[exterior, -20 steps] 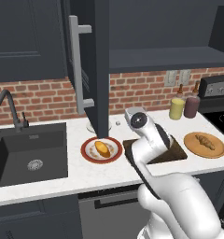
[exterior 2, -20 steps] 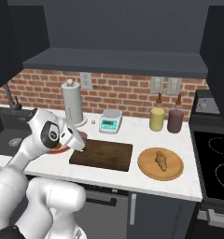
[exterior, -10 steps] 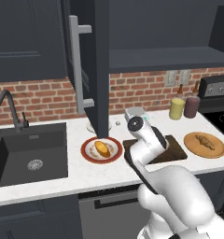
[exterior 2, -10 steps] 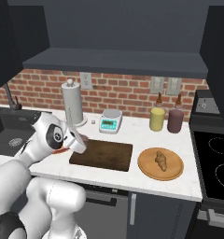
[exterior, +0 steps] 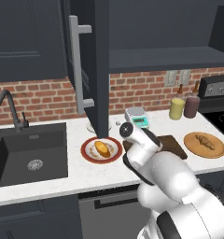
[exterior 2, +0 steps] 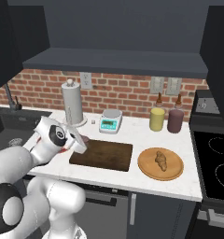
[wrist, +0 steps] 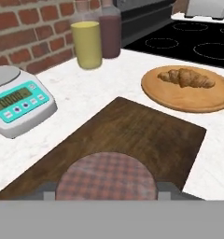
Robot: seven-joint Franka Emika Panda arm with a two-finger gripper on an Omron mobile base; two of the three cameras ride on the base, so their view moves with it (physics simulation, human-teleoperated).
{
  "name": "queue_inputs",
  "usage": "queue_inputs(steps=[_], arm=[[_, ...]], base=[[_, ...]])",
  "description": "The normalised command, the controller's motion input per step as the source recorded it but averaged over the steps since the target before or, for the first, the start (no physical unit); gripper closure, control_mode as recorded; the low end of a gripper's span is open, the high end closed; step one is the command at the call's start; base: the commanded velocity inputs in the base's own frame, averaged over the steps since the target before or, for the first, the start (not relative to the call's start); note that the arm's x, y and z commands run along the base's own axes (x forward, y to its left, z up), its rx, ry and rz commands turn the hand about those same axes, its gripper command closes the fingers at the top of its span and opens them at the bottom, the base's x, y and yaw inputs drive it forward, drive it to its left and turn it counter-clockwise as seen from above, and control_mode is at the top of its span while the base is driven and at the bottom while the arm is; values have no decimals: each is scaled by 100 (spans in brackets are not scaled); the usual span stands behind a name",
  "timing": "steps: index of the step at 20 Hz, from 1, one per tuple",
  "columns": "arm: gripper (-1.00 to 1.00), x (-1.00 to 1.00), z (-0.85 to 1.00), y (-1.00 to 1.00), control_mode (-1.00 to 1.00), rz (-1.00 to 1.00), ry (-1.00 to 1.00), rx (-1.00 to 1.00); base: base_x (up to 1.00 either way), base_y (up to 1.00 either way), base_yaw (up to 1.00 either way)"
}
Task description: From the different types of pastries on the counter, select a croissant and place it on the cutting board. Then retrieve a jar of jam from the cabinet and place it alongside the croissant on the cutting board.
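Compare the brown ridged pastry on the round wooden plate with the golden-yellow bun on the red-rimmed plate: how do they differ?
The brown ridged croissant is slim, elongated and dark; the golden-yellow bun is plumper, oval and smooth. The croissant lies on a round light-tan wooden plate right of the dark cutting board, near the stove; the bun sits on a red-rimmed white plate left of the board, by the black sink. Each lies flat, alone on its plate, untouched.

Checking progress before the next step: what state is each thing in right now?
jar of jam: gripped by the shut fingers, over the cutting board's near end.
croissant: lying on the round wooden plate, not yet moved.
cutting board: no croissant on it.
cabinet door: swung open.
scale: display lit, showing zeros.
bun: on the red-rimmed plate.
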Motion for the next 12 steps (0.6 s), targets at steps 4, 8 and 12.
queue_inputs(steps=[4,8,12], arm=[[100,38,0,-30,-100,0,-15,0],[100,5,-1,-6,-100,0,-6,-1],[100,1,-40,-1,-100,0,0,-2]], base=[[0,0,0],[0,0,0],[0,0,0]])
